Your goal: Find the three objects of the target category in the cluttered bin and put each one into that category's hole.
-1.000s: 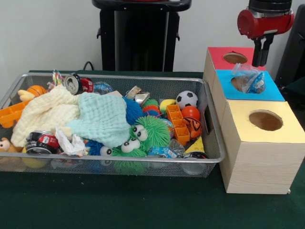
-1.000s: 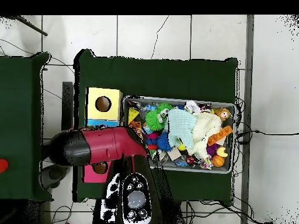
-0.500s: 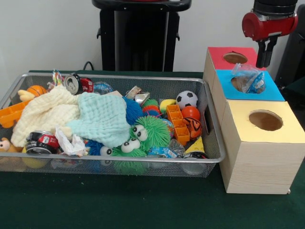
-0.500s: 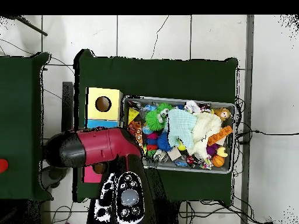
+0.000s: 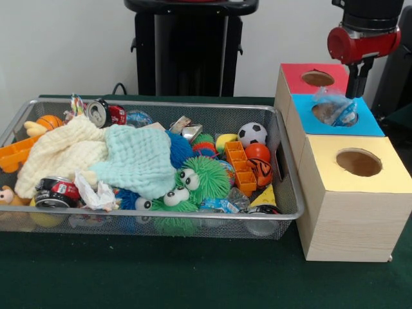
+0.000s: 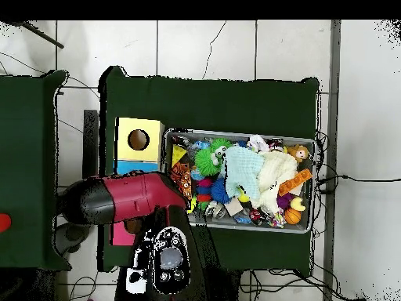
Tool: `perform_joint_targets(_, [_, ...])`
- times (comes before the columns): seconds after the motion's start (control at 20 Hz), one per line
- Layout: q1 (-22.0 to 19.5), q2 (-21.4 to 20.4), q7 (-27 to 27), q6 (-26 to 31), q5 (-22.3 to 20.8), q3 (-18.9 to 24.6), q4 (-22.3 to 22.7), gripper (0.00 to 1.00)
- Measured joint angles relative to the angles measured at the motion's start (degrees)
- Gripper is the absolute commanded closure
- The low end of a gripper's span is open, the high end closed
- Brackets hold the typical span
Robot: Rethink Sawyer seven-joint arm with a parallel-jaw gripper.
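A crumpled clear plastic bag with blue print lies across the hole of the blue-topped box, sticking up out of it. My gripper hangs just above that bag, over the blue-topped box, closed and holding nothing. The wire bin is crowded with toys: a green fuzzy creature, a soccer ball, crushed cans, and cloths. In the overhead view the red arm covers the gripper and the blue box.
A yellow-topped box with an open hole stands nearest, in line with the blue and red ones, right of the bin. A pale yellow cloth and a mint cloth cover much of the bin's left half.
The gripper has sunk and shifted a little to the right above the boxes. The plastic bag stays on the blue box's hole. The bin's contents have not moved.
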Motion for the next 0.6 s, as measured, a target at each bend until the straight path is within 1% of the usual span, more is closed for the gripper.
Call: perform_joint_targets(0.6, [-0.01, 1.49, 0.0, -4.04, 0.0, -0.01, 0.59, 1.0])
